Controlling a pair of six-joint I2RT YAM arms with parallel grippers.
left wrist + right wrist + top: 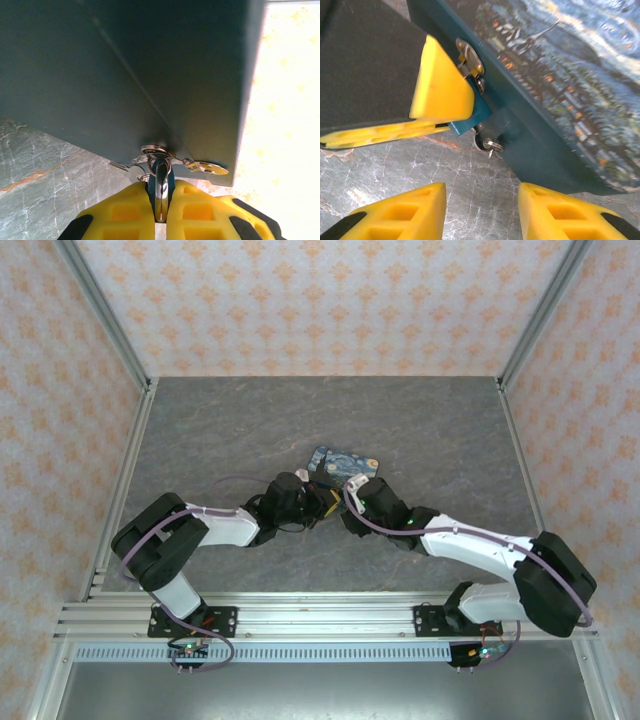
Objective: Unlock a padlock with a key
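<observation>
Top view
- Box: a starry-night box [343, 462] lies near the middle of the grey table [200, 430].
- Arms: the left gripper [318, 503] and right gripper [352, 490] meet at the box's near edge, close together.

Left wrist view
- Left tool: its yellow fingers [127, 210] are pressed together on a small padlock [161, 181], shiny metal facing the camera and teal at the sides.
- Padlock place: it hangs from a metal hasp [154, 150] on the box's lower edge.
- Key: the brass-coloured piece beside the padlock is the hasp's plate, not a key. I cannot tell whether any key sits in the keyway.

Right wrist view
- Right tool: the jaws stand well apart and hold nothing, over bare table just short of the padlock [470, 119].
- Key ring: a small key ring [492, 146] dangles under the teal body.

Handling (judgement)
- Padlock: rigid, light and probably slick. It would swing on the hasp, so clamping the flat body faces looks right.
- Key: tiny, thin and stiff. Pinch the head across its flats, since the loose ring could snag.

Container
- Box: the lid is down with the hasp closed over it, so any contents are hidden.
</observation>
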